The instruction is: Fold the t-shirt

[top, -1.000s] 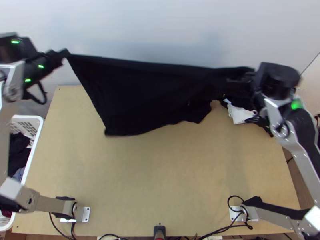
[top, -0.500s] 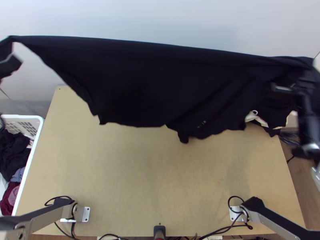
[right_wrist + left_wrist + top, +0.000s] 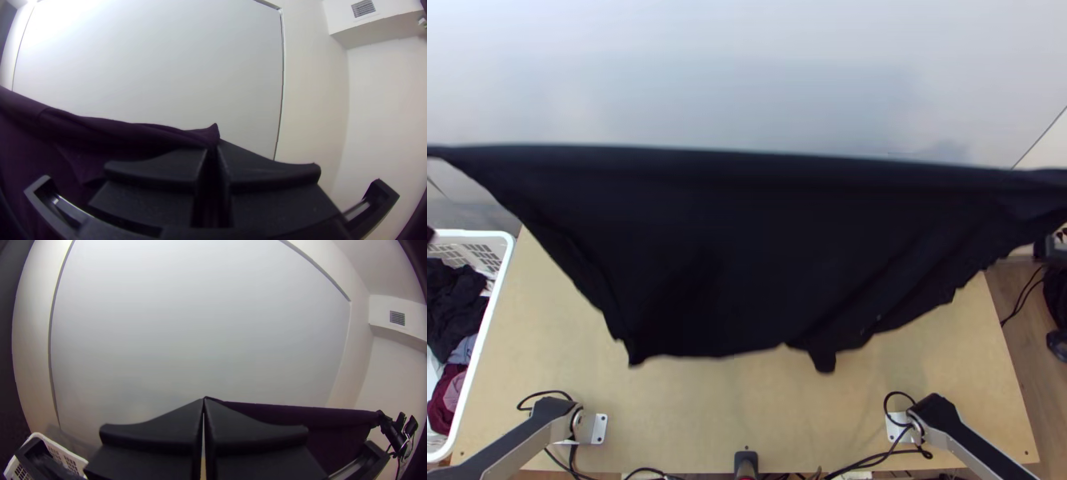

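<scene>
You had the black t-shirt (image 3: 731,256) pulled wide between your two grippers, up over the light wooden table (image 3: 707,416). Its top edge went almost straight across the top view and ran off both sides. The rest hung down in front of the big pale wall (image 3: 747,72), with a wavy bottom edge and a small bit that poked down. In the left wrist view, your left gripper (image 3: 204,401) had its fingers squeezed close together, pinching a corner of the shirt right at the tips. In the right wrist view, your right gripper (image 3: 215,147) was pinching the other end of the top edge, and a little peak of cloth stuck up past its fingertips. The shirt was not folded; it was stretched out, with soft creases near your right gripper. Beside the table on the left was a white basket (image 3: 475,234), with black clothes (image 3: 455,308) and dark red cloth (image 3: 445,404) in it.
</scene>
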Robot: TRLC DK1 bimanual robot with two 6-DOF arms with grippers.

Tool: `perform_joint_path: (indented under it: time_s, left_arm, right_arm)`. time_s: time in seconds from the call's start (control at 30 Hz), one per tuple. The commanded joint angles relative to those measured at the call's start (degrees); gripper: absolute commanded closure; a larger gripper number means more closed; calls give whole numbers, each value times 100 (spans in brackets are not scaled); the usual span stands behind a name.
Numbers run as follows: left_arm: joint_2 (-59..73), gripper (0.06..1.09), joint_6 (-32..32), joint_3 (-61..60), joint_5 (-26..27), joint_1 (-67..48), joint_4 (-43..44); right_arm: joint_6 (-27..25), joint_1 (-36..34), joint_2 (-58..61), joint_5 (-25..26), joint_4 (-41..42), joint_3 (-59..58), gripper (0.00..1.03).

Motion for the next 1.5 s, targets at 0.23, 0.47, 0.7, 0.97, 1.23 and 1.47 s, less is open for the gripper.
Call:
perform_joint_path:
  time_s: [0.23,0.47,0.7,0.97,1.23,1.47]
  left_arm:
    - [-786,105,18,-3623,269,197,903]
    - [163,105,-44,-4756,269,390,2573]
    - [1683,105,-457,-4774,111,364,3803]
    - [3169,105,-510,-4589,-91,505,4761]
    - [4197,105,-519,-4589,-118,549,5500]
    - [4979,105,-536,-4264,-135,707,5781]
  right_arm:
    - [631,519,-697,-4,207,-2684,100]
    - [1132,-342,692,-839,2202,-3853,100]
    - [1694,-1001,2748,-1304,3423,-3606,100]
    - [2397,-1493,4788,-1665,3353,-2499,100]
    - [2758,-1590,6238,-1665,3010,-1462,100]
    - [2933,-1590,7038,-1656,2843,-741,100]
